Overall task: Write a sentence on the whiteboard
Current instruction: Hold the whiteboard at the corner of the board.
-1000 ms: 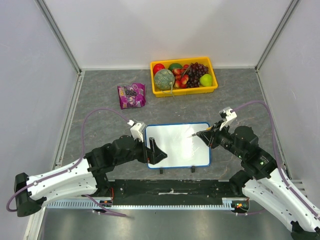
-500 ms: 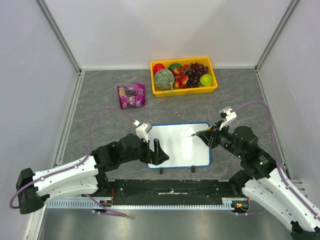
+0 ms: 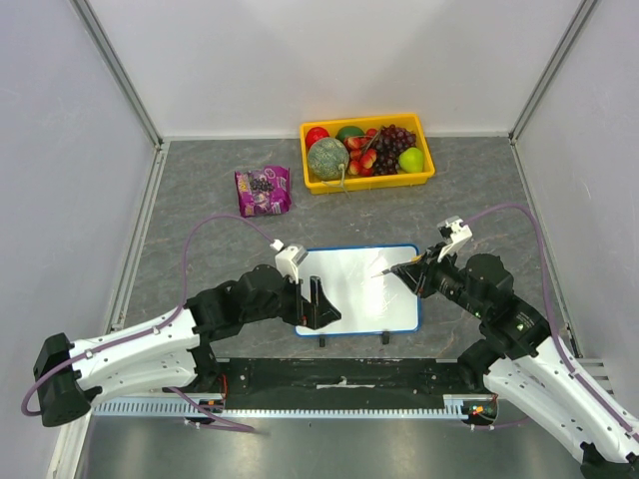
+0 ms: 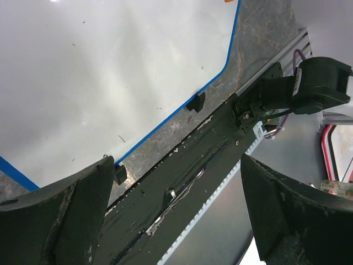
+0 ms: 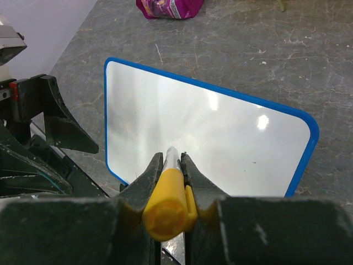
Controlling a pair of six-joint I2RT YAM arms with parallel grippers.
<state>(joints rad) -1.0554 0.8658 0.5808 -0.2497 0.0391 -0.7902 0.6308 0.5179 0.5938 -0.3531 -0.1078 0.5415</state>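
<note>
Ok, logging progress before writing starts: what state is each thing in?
Whiteboard: blank, lying level.
Marker: clamped, tip pointing at the whiteboard.
Right tool: shut on the marker.
Left tool: open, empty, over the whiteboard's near edge.
Yellow tray: full of fruit.
Snack bag: lying flat.

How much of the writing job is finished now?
Done: the right jaws are shut on the yellow marker. In hand: its tip points at the whiteboard; the open left jaws hang over the board's left part. Left: the whole sentence, since the board shows no writing.
</note>
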